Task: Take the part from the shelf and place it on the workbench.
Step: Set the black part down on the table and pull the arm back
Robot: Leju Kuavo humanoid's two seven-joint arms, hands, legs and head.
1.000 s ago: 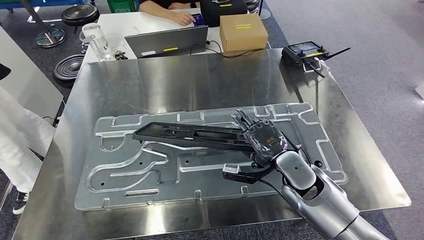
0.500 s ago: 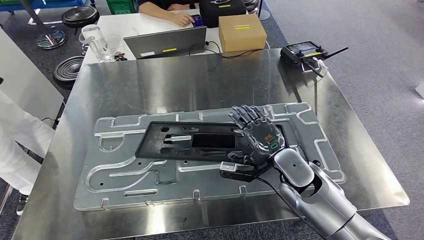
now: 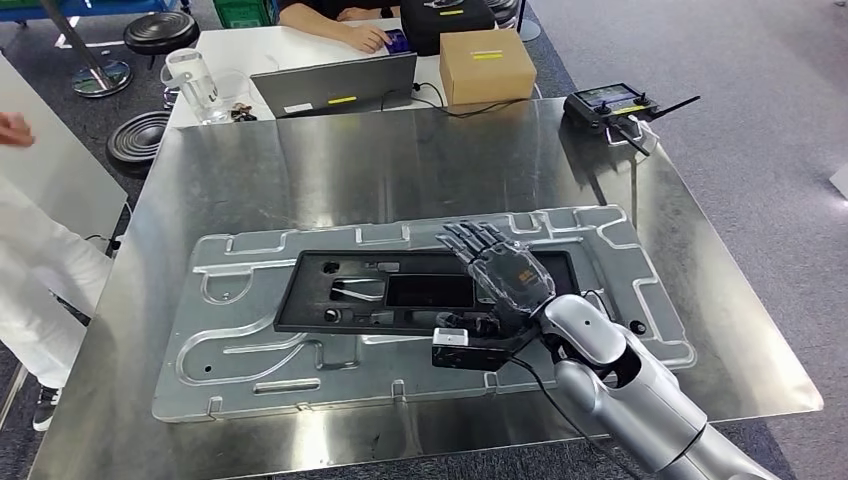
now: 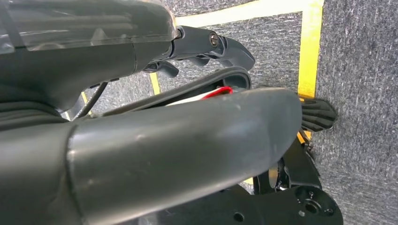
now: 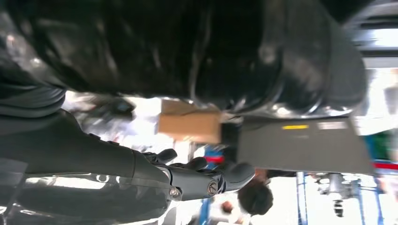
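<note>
A long flat black part [image 3: 400,290] with cut-outs lies flat on the ribbed metal tray [image 3: 250,350] on the steel workbench [image 3: 350,170]. My right hand [image 3: 500,275] is over the part's right end, fingers stretched out flat across it and apart. In the right wrist view my own thumb [image 5: 187,47] looms blurred beside the extended fingers [image 5: 206,180]. My left hand [image 4: 141,140] hangs over grey carpet with yellow tape lines and holds nothing.
Behind the workbench stand a laptop [image 3: 335,82], a cardboard box [image 3: 487,63] and a clear jug [image 3: 190,78]. A remote controller [image 3: 610,102] sits at the bench's far right corner. A person in white [image 3: 30,270] stands at the left; another person [image 3: 330,15] sits at the far table.
The part has tipped from standing on its edge down to lying flat on the tray. My right hand's fingers are still stretched out over it.
</note>
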